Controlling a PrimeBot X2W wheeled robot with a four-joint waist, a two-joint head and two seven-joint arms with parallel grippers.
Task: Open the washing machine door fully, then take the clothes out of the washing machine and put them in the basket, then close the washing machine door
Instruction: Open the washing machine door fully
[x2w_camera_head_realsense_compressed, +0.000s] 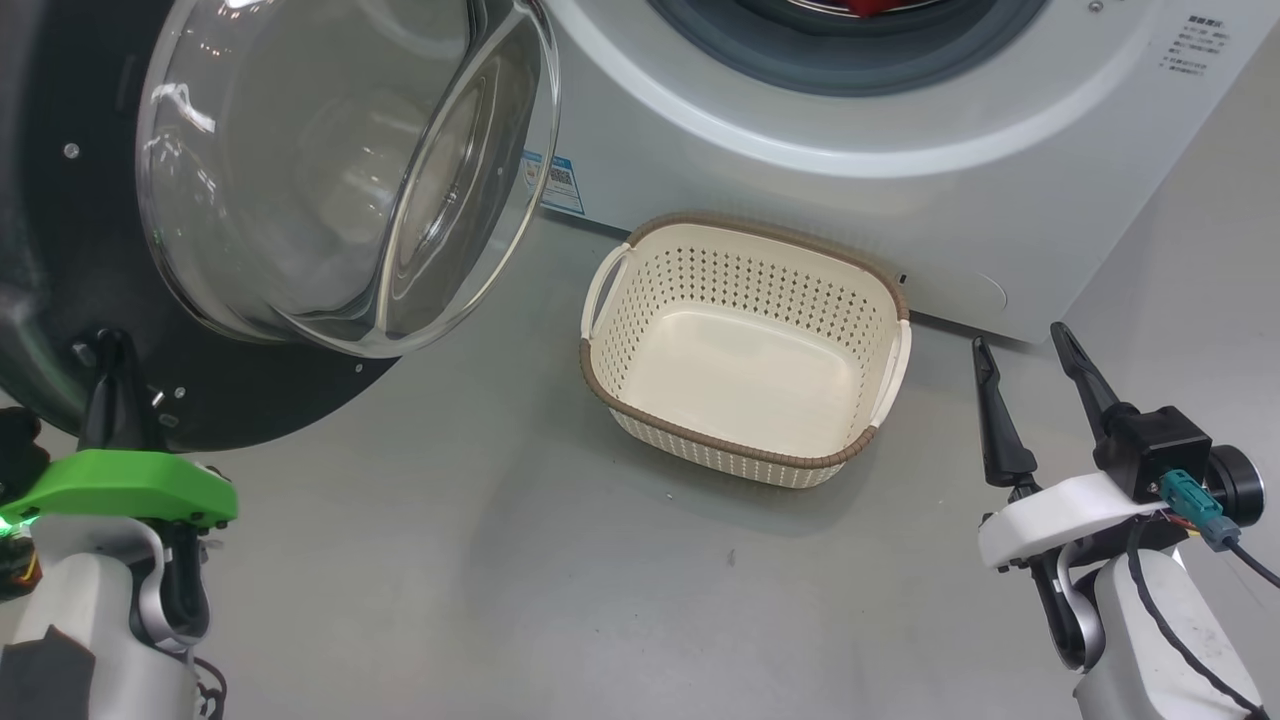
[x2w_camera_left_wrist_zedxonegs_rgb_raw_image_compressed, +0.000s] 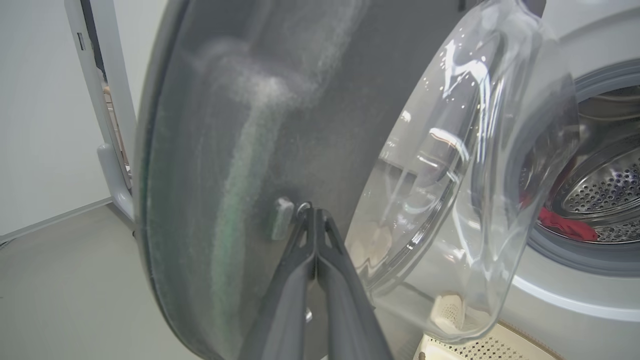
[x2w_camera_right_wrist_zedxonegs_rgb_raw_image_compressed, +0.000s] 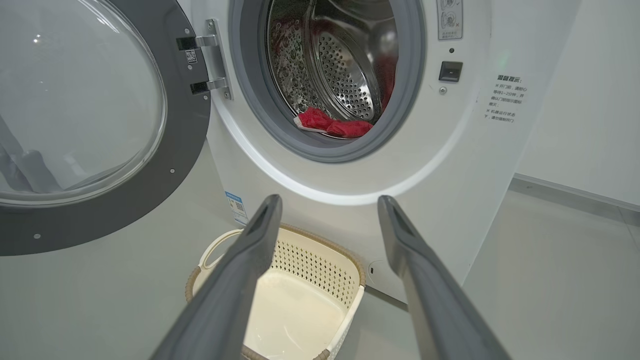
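The left gripper (x2w_camera_left_wrist_zedxonegs_rgb_raw_image_compressed: 312, 214) is pressed together at the rim of the open door (x2w_camera_head_realsense_compressed: 50, 260); the right gripper (x2w_camera_head_realsense_compressed: 1020, 340) is spread near the basket (x2w_camera_head_realsense_compressed: 700, 270); red clothes (x2w_camera_right_wrist_zedxonegs_rgb_raw_image_compressed: 332, 125) are seen inside the washing machine (x2w_camera_right_wrist_zedxonegs_rgb_raw_image_compressed: 350, 192)

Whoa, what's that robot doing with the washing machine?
It is emptying the washing machine. Its left jaws, shut, sit against the dark rim of the door, which is swung open. The red clothes lie in the drum, and the basket on the floor in front holds nothing yet. Its right jaws are wide open beside the basket, holding nothing.
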